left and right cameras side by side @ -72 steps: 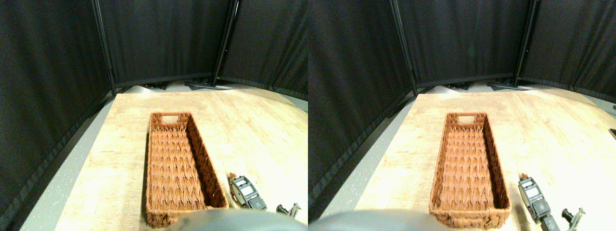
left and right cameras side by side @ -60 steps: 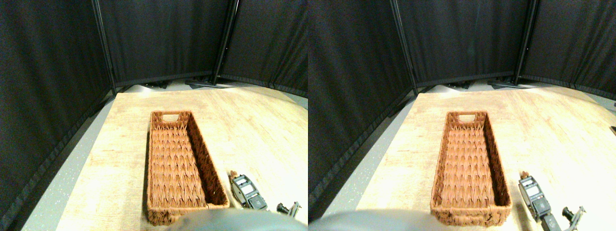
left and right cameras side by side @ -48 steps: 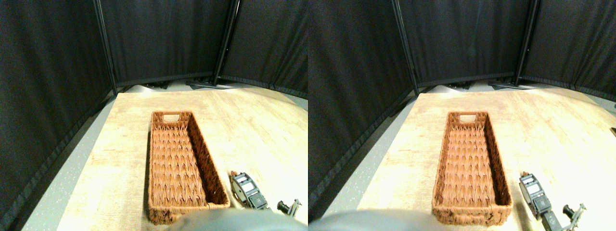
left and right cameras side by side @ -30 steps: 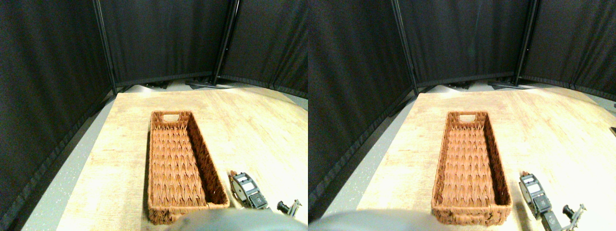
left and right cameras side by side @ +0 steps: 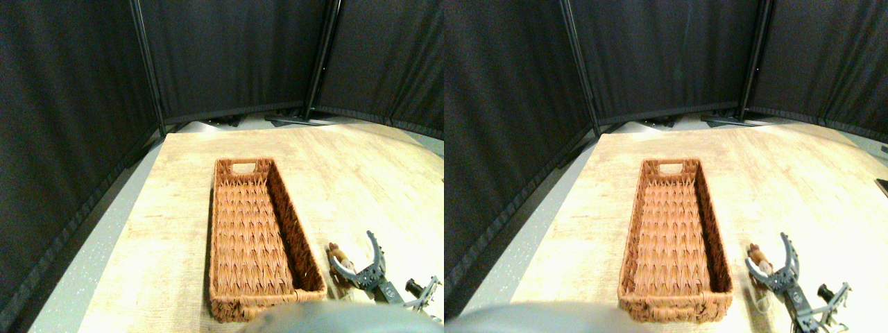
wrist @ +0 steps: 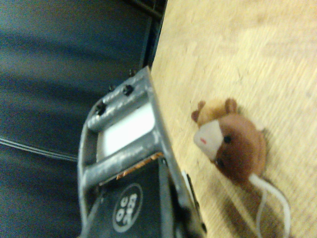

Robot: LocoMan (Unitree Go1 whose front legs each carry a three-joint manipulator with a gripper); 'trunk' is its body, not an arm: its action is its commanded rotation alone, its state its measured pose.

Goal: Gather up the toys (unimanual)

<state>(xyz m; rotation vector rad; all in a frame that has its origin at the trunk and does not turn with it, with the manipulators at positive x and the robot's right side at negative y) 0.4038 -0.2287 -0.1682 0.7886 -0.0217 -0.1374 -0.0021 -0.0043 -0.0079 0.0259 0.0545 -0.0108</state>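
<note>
Your right pincer (left and right cameras side by side: 357,260) sits low at the near right of the desk (left and right cameras side by side: 361,180), its curved jaws spread wide and gripping nothing. A small brown plush toy (left and right cameras side by side: 339,256) lies on the wood just beside the left jaw, between the pincer and the wicker basket (left and right cameras side by side: 305,250); your wrist camera shows its white muzzle and string loop. The basket stretches away toward the black curtain panels (left and right cameras side by side: 229,55).

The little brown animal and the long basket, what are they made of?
The little brown animal looks like soft, fuzzy plush with a white string loop; its surface is furry and matte. The long basket looks like woven wicker or rattan, reddish brown: criss-crossed strands show all over its walls and floor.
</note>
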